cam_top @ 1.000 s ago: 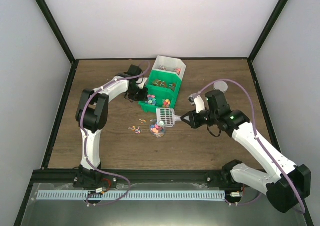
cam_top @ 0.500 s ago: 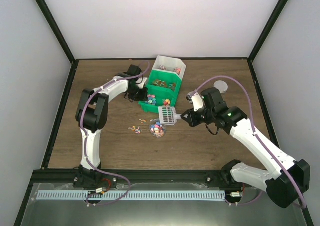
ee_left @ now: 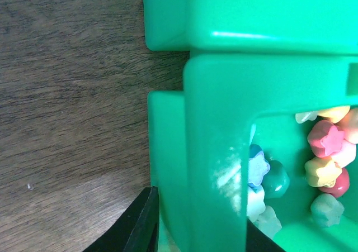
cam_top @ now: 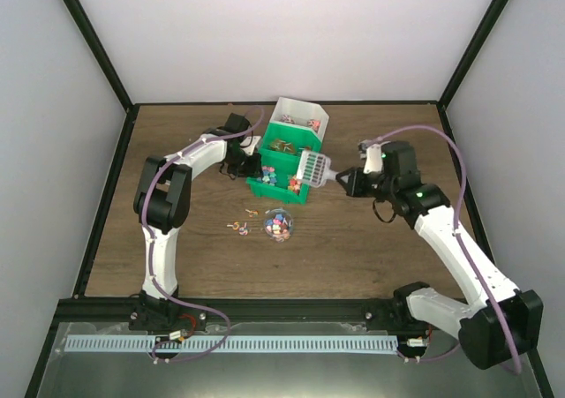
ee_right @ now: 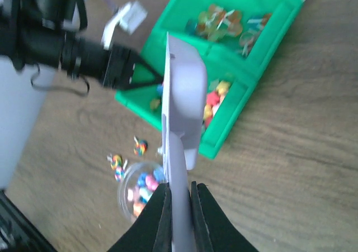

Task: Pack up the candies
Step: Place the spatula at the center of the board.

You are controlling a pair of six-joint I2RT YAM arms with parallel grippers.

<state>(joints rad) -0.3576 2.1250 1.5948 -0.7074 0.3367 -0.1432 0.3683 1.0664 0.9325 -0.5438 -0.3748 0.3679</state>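
Note:
Candies (cam_top: 284,167) fill the green bin (cam_top: 265,187); star-shaped ones show in the left wrist view (ee_left: 327,151). A clear round cup (cam_top: 279,225) on the table holds more candies (ee_right: 141,188). My right gripper (cam_top: 340,180) is shut on the handle of the grey scoop (cam_top: 312,167), holding it above the bin's near right corner; the scoop (ee_right: 180,112) stands edge-on in the right wrist view, between the jaws (ee_right: 179,199). My left gripper (cam_top: 252,166) is partly open around the bin's left wall (ee_left: 215,151).
A white bin (cam_top: 300,116) with wrapped sweets stands behind the green one. Several loose wrapped sweets (cam_top: 238,225) lie left of the cup. A round white lid (cam_top: 388,152) lies at the right.
My right gripper has lifted the scoop from over the cup and carried it up and right, over the green bin's near right corner. The left arm has not moved.

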